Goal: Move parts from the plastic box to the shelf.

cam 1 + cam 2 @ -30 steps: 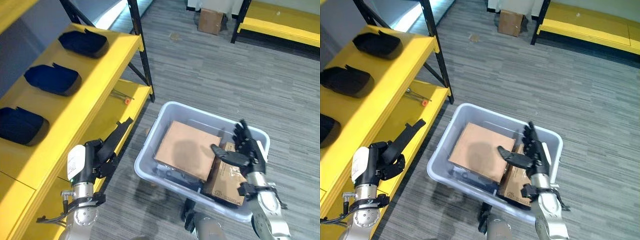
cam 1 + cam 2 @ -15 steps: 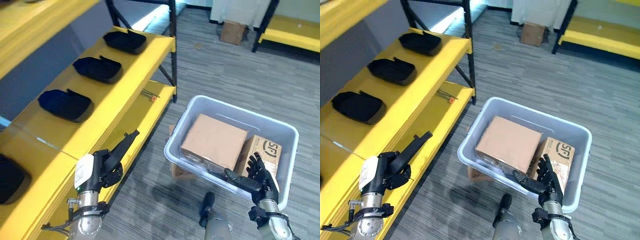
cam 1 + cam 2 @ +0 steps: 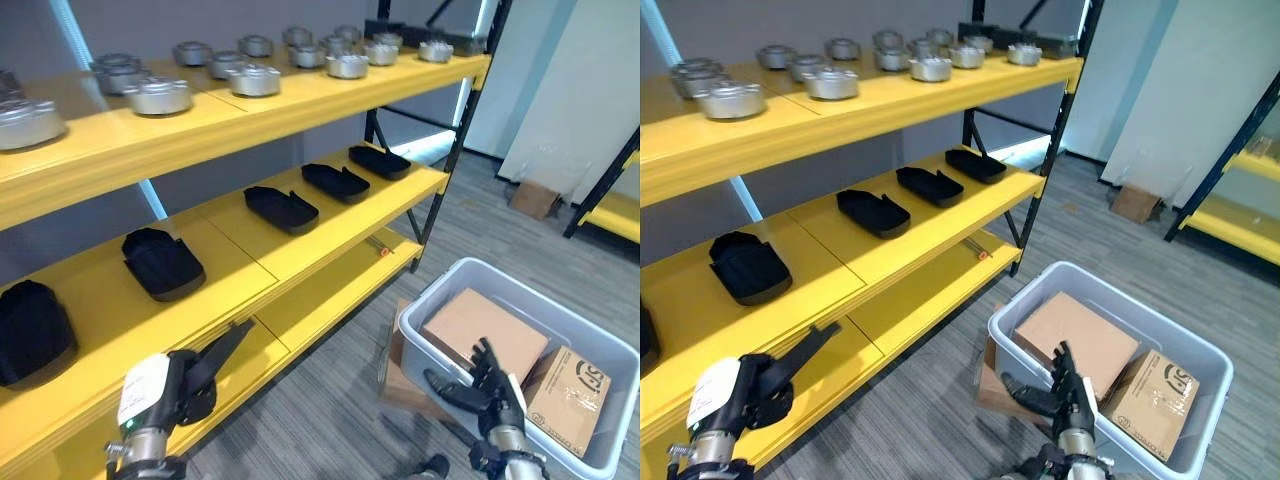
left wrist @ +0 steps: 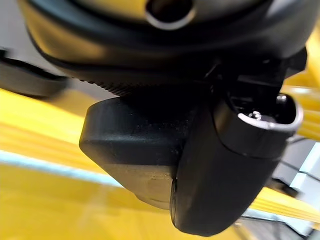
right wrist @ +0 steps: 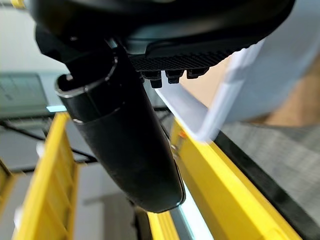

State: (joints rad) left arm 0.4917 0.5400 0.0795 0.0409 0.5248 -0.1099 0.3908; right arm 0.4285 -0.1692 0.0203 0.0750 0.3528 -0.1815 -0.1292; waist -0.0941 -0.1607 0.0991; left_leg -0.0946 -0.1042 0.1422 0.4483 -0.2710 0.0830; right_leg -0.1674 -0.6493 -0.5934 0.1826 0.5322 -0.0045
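A pale plastic box stands on the floor at the lower right. Inside lie a large plain cardboard box and a smaller printed one. My right hand hovers at the box's near left rim, fingers spread and open, holding nothing. My left hand is at the lower left, fingers closed around a black part pointing toward the yellow shelf. Black trays sit in a row on the middle shelf. Round silver parts line the top shelf.
A low yellow shelf board runs along the bottom of the rack. Flat cardboard lies under the box's left side. A cardboard carton sits on the floor far right, near another yellow rack.
The camera has tilted up, bringing the upper shelves into sight. My right hand has drawn back from above the cardboard boxes to the plastic box's near rim. The left hand has moved lower and turned.
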